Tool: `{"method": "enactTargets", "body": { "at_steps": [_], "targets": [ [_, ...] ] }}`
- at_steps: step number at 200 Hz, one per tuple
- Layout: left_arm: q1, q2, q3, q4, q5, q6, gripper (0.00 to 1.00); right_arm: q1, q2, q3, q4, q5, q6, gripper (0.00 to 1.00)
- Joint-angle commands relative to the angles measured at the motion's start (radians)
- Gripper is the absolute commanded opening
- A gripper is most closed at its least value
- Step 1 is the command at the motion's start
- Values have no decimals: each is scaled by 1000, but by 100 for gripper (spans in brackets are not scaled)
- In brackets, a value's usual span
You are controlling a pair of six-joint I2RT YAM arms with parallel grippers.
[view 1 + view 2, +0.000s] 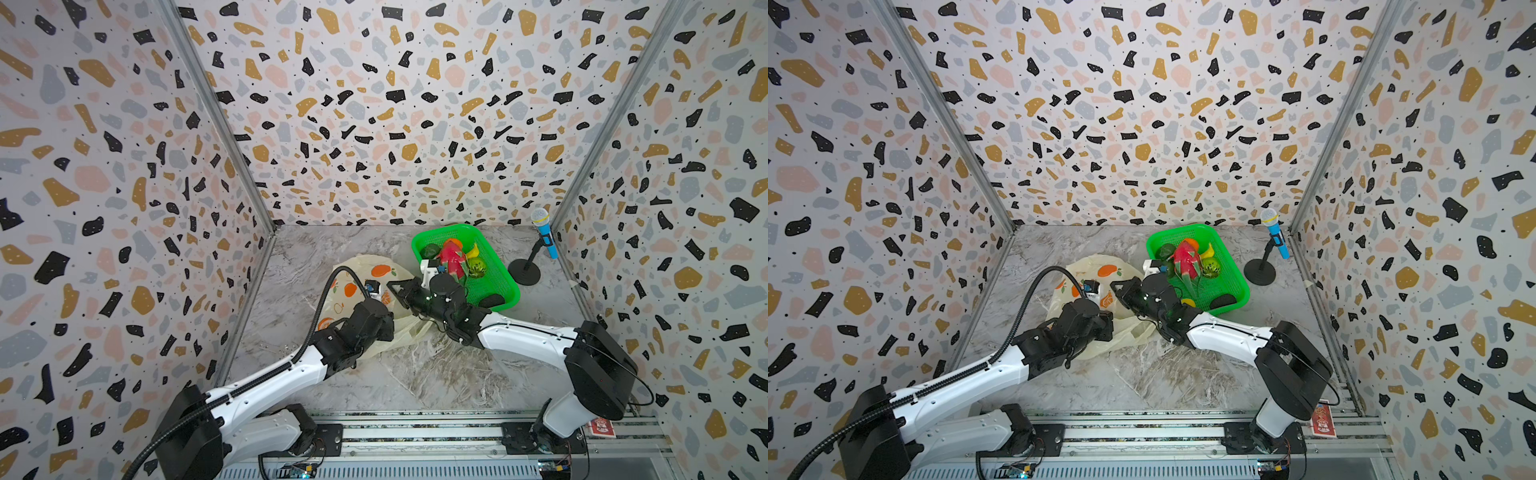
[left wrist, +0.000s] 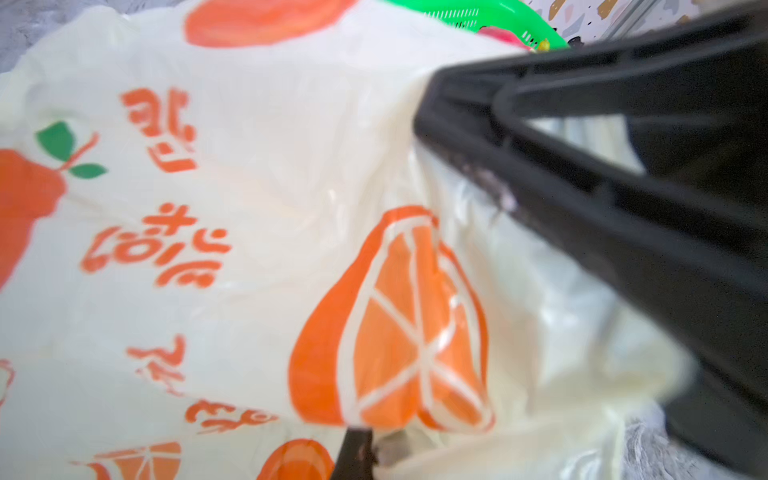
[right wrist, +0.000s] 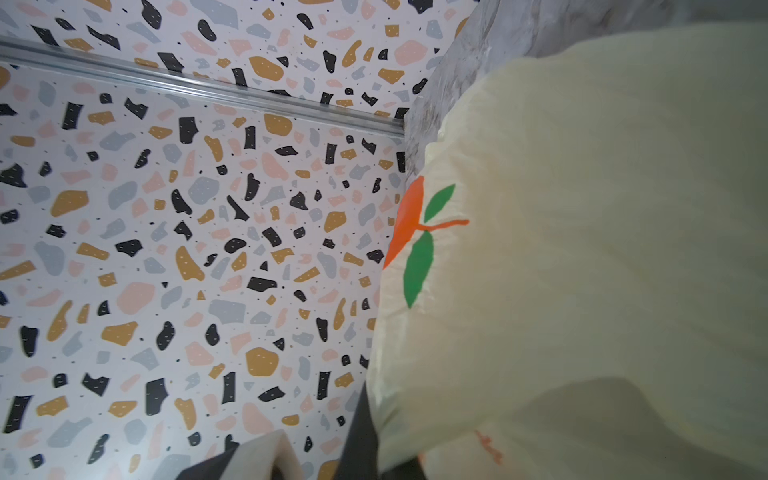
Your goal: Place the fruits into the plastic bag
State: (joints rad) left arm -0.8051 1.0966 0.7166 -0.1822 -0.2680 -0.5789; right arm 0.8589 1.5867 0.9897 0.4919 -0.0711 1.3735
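Note:
The plastic bag (image 1: 357, 274), pale yellow with orange prints, lies crumpled on the marble table in both top views. My left gripper (image 1: 384, 322) presses down on its near side. The left wrist view shows this gripper (image 2: 365, 453) shut on a fold of the bag (image 2: 249, 249). My right gripper (image 1: 392, 286) reaches in from the right to the bag's right edge. Its jaws (image 3: 320, 449) stand a narrow gap apart, and bag film (image 3: 582, 249) drapes over the outer side of one finger. The fruits sit in a green basket (image 1: 509, 286): dragon fruit (image 1: 451, 257), orange (image 1: 454, 242), avocado (image 1: 430, 250), kiwi half (image 1: 477, 267).
A blue microphone (image 1: 544, 232) on a black round stand (image 1: 524, 272) is at the back right, beside the basket. Patterned walls close in the left, back and right sides. A rail with both arm bases (image 1: 415, 432) runs along the front.

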Motion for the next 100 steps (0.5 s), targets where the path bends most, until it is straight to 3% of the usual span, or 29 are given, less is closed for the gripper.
{"method": "enactTargets", "body": {
  "at_steps": [1, 10, 17, 46, 66, 100],
  "targets": [
    [8, -66, 37, -21, 68, 51, 0, -123, -44, 4, -132, -166, -216, 31],
    [17, -87, 31, -12, 113, 62, 0, -176, -48, -17, -130, -266, -241, 46],
    [25, -102, 23, 0, 145, 68, 0, -208, -54, -44, -100, -329, -247, 52],
    [68, -108, 3, 35, 211, 60, 0, -281, -110, -171, 71, -511, -230, 66],
    [100, -91, -4, 58, 225, 42, 0, -281, -163, -188, 64, -565, -286, 68],
    [112, -73, -10, 95, 236, 42, 0, -235, -212, -163, -65, -548, -386, 68]
  ]
}}
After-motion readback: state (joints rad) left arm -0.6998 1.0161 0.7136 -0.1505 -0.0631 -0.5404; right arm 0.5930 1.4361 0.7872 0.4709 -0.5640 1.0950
